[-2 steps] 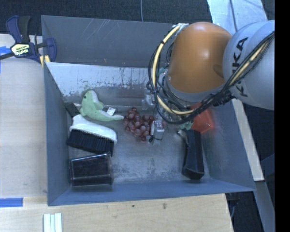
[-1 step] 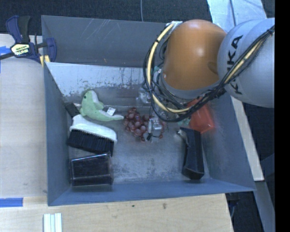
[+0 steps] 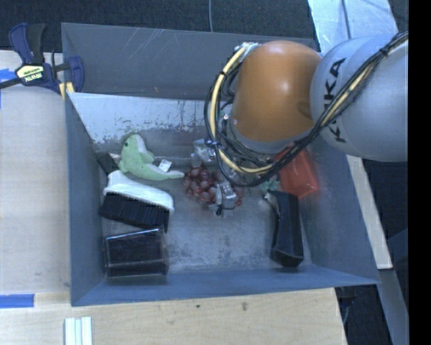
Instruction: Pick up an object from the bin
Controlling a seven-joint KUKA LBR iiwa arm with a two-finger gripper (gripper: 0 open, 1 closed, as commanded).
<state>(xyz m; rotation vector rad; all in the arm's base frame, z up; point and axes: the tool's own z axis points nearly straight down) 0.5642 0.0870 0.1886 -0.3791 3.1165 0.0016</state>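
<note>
Since the orange wrist cover [image 3: 273, 92] masks it, I can't tell if my end effector [image 3: 228, 198] is wide or narrow, but it sits low at the three o'clock edge of the dark red grape bunch [image 3: 200, 183] in the middle of the bin [image 3: 81, 192], likely because that cluster lies clear of its neighbours.

A dark, finely textured floor [image 3: 129, 2] is stretching across the far side of the scene, and a thin grey cable [image 3: 211, 6] is trailing over it toward the near side. A pale wooden tabletop [image 3: 29, 192] is lying along the left and running along the near edge, catching soft, even light
</note>
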